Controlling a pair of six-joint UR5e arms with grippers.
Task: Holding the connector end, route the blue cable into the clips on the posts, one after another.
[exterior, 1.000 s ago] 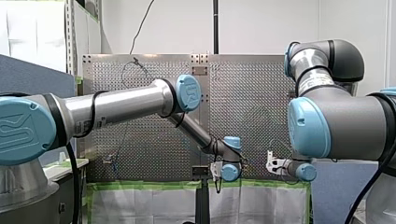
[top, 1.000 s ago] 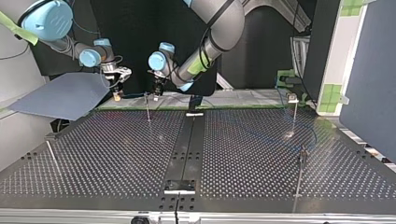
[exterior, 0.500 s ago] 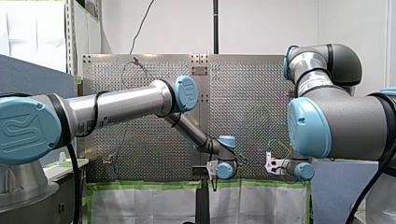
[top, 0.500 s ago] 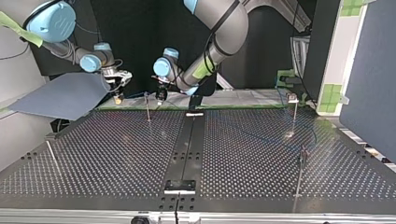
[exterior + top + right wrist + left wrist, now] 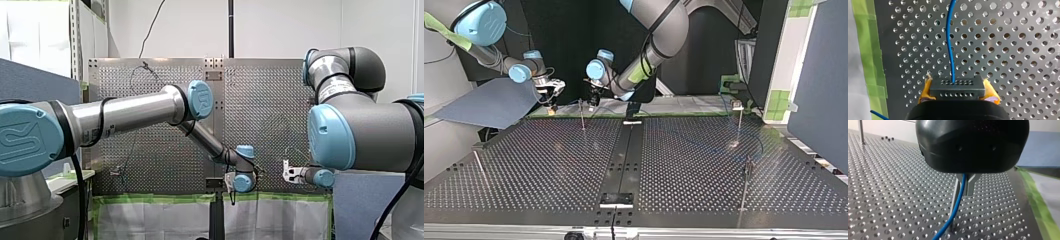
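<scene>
Bench [image 5: 549, 165]: perforated metal plate, matt dark grey, dull sheen around the holes.
Posts [image 5: 582, 115], one at the top view's 11 o'clock: thin bare-metal rods.
Blue cable [image 5: 949, 42]: smooth plastic sheath, slight gloss.
Connector [image 5: 957, 87]: matt black plastic, rows of fine holes.
Right gripper [image 5: 958, 91]: yellow pads [image 5: 926, 90], rough and frayed at the edges.
Left gripper [image 5: 966, 192]: glossy black plastic housing, bare metal fingers [image 5: 971, 186].
Tape [image 5: 870, 50] along the bench edge: green, matt, wrinkled.
Arms [image 5: 130, 111]: satin silver metal tubes, smooth blue plastic caps.
</scene>
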